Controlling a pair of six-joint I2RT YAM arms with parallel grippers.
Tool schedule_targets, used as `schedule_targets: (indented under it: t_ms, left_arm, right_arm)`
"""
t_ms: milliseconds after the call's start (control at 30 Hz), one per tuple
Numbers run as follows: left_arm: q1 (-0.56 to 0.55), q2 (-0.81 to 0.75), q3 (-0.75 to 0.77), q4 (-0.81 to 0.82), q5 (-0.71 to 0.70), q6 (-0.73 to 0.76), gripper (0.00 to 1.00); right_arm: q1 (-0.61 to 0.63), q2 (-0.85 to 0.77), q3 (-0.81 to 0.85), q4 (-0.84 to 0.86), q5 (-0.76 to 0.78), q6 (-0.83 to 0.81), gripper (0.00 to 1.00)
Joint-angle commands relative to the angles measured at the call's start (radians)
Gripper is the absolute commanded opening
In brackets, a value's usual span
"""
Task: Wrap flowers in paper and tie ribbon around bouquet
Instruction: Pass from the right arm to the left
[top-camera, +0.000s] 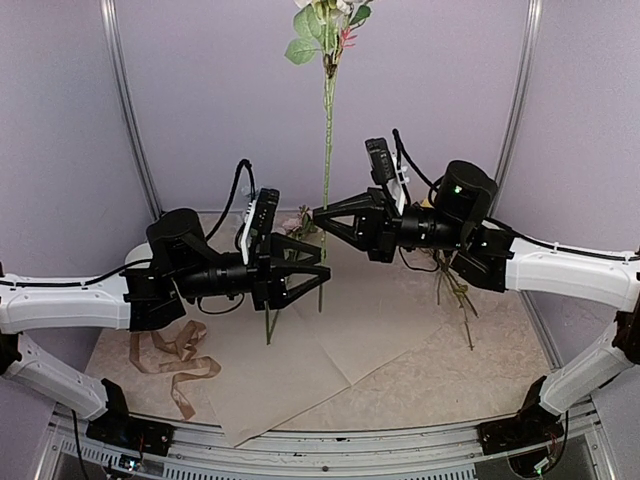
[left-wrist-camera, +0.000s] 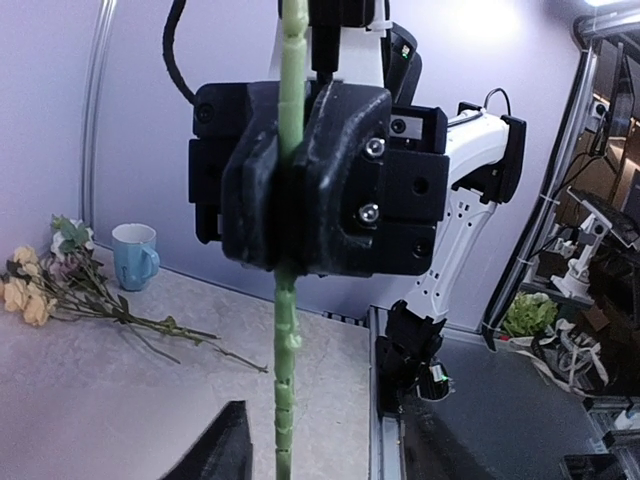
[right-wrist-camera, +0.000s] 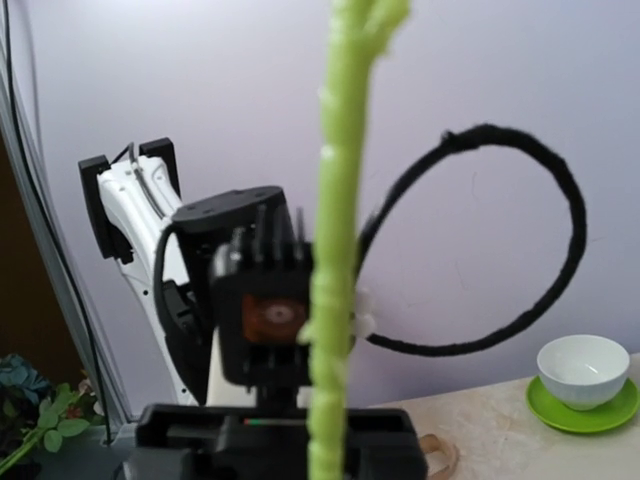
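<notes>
ONE STEM AT A TIME: The right gripper pinches a single long-stemmed flower upright above the far edge of the paper, its jaws closed tight on the green stem, apparently to offer it across. The left gripper, just beneath it over that same edge, has its jaws apart about the stem's lower part; whether they touch it cannot be told. The paper lies flat on the worktop, seemingly ready to receive the blooms. The ribbon curls just off the paper's left edge, and more flowers lie off its right edge. The overhead view shows paper and ribbon. The left wrist view alone shows the clamp close up, plus a blue mug. The right wrist view adds a white bowl on a green saucer. The left wrist view shows part of the paper.
</notes>
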Motion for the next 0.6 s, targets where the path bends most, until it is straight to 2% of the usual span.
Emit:
schedule_targets:
  t_ms: [0, 33, 167, 200, 233, 367, 400, 433, 467, 500, 567]
  left_arm:
    - [-0.001, 0.021, 0.032, 0.020, -0.056, 0.008, 0.35]
    - [-0.001, 0.032, 0.040, 0.007, -0.081, 0.007, 0.30]
    - [0.004, 0.065, 0.059, -0.018, -0.072, 0.001, 0.25]
    - [0.004, 0.067, 0.057, -0.015, -0.069, -0.004, 0.16]
    - [0.004, 0.066, 0.053, -0.009, -0.071, -0.010, 0.01]
    - [0.010, 0.047, 0.039, -0.003, -0.098, -0.034, 0.00]
    - [0.021, 0.046, 0.040, -0.023, -0.114, -0.062, 0.00]
    - [0.042, 0.050, 0.040, -0.042, -0.126, -0.098, 0.00]
    - [0.073, 0.064, 0.036, -0.060, -0.129, -0.155, 0.00]
    - [0.112, 0.081, 0.026, -0.081, -0.127, -0.213, 0.00]
    - [0.191, 0.132, 0.016, -0.151, -0.110, -0.311, 0.00]
  right_arm:
    - [0.013, 0.028, 0.038, -0.006, -0.032, -0.006, 0.00]
    - [0.013, 0.031, 0.041, -0.005, -0.039, -0.003, 0.00]
    - [0.019, 0.042, 0.054, -0.014, -0.053, 0.003, 0.00]
    - [0.019, 0.044, 0.056, -0.015, -0.056, 0.002, 0.00]
    - [0.021, 0.046, 0.055, -0.019, -0.057, 0.002, 0.00]
    - [0.020, 0.046, 0.068, -0.097, 0.003, -0.023, 0.00]
    - [0.018, 0.048, 0.080, -0.150, 0.049, -0.032, 0.10]
    - [0.012, 0.050, 0.095, -0.202, 0.102, -0.039, 0.26]
    - [0.004, 0.059, 0.114, -0.262, 0.156, -0.040, 0.48]
    - [-0.009, 0.066, 0.126, -0.316, 0.218, -0.034, 0.62]
    - [-0.047, 0.074, 0.129, -0.404, 0.313, -0.001, 0.74]
